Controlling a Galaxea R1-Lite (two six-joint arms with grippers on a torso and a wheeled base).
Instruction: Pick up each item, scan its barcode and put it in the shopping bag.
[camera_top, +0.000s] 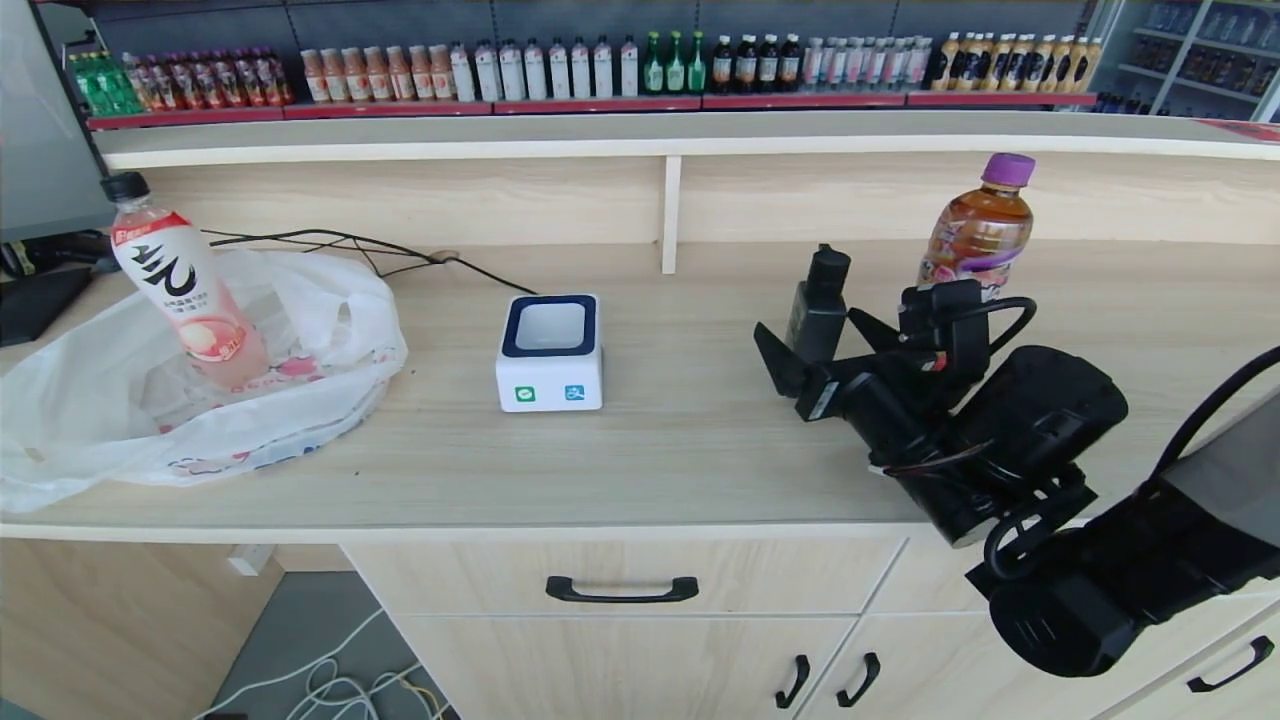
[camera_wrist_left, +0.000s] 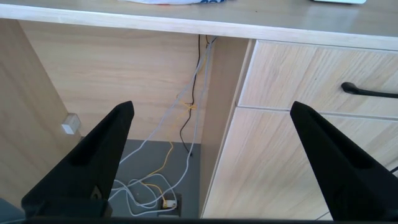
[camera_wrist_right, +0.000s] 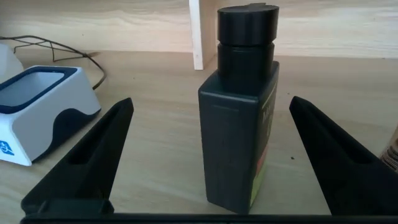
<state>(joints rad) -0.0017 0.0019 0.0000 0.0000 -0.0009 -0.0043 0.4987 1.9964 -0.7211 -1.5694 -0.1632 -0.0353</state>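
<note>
Setting: we stand at a wooden shop counter (camera_top: 700, 450). A shelf of bottled drinks (camera_top: 600, 70) runs along the wall behind it.
Shopping bag (camera_top: 320, 310): it lies open at the counter's left end, near the front edge. A pink drink bottle (camera_top: 185, 290) stands in it, leaning a little.
Right gripper (camera_wrist_right: 211, 106): it is over the right part of the counter with its fingers spread wide and holding nothing.
Left gripper (camera_wrist_left: 211, 109): it is also spread wide and empty. It is in front of the counter's front edge, at about the height of the counter top, facing the cabinet front (camera_wrist_left: 292, 124).
Scanner (camera_top: 550, 352): this white box sits mid-counter with its window facing up, between the bag and the right gripper.
Tea bottle (camera_top: 980, 230): it has a purple cap and stands upright near the counter's back edge on the right, behind the right arm.
Black bottle (camera_top: 818, 300): it stands upright right of centre, well apart from the bag.
Key relation: the black bottle stands straight ahead of the right gripper, in line with the gap between its fingers, with its long axis vertical. We see space on both sides and no contact.
Judgement: we think the right arm is far better placed, since it only needs to advance and close. The scanner and then the bag lie toward the counter's left end.
</note>
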